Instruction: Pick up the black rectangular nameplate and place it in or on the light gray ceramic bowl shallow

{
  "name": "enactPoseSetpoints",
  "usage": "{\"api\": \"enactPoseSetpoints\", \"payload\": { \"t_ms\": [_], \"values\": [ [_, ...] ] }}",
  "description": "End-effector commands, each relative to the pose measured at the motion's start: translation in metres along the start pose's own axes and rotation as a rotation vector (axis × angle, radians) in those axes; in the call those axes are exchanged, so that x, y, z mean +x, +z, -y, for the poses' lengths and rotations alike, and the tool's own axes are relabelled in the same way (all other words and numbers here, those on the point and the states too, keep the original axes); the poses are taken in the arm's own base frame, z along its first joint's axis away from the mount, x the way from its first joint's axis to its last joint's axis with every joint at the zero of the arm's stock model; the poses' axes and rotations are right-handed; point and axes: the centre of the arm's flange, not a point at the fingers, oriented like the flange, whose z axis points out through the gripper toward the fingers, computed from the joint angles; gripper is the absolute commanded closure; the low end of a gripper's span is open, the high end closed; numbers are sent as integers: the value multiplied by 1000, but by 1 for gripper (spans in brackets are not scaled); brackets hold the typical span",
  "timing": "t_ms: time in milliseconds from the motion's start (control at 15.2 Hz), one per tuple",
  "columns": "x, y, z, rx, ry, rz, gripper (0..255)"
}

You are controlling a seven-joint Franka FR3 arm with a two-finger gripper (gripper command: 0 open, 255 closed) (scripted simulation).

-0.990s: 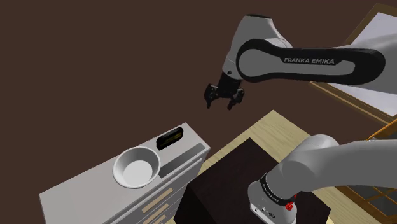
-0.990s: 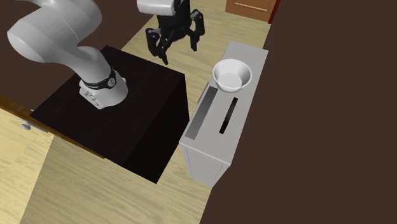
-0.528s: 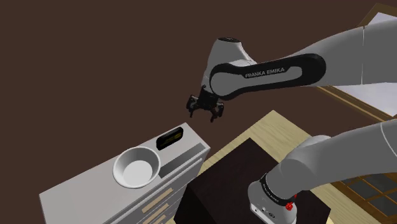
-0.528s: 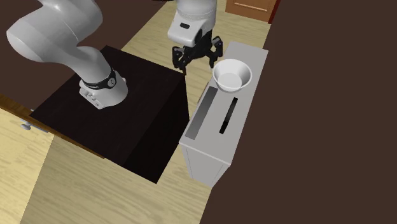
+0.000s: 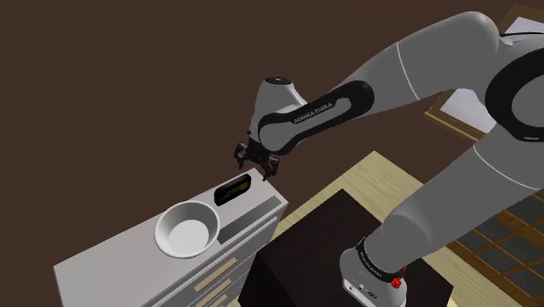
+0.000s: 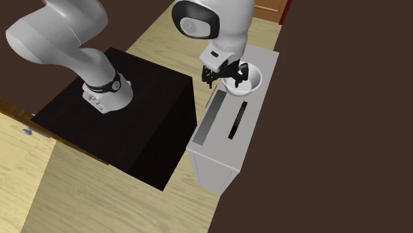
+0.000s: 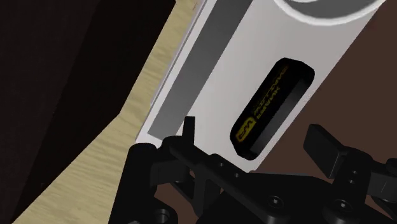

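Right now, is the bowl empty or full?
Empty. The bowl shows a bare white inside; the black nameplate lies outside it on the grey cabinet.

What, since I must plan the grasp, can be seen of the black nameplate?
The nameplate is a black, slim bar with rounded corners and yellow lettering, which I cannot read, on its broad side face. It stands upright on its long edge on the white cabinet top, near one end, apart from the bowl and beside a grey recessed strip. The open pincer hovers above it without touching.

A domestic room is suggested. Pale plank flooring is seen at lower left, a grey cabinet at centre, and a wooden door at the top edge.
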Motion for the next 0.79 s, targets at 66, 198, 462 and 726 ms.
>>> {"api": "enactPoseSetpoints", "payload": {
  "t_ms": [66,198,462,726],
  "values": [
    [4,32,23,2,118,11,0],
    [8,53,38,2,191,18,0],
    [19,96,67,3,338,32,0],
    [31,132,90,4,461,44,0]
  ]
}}
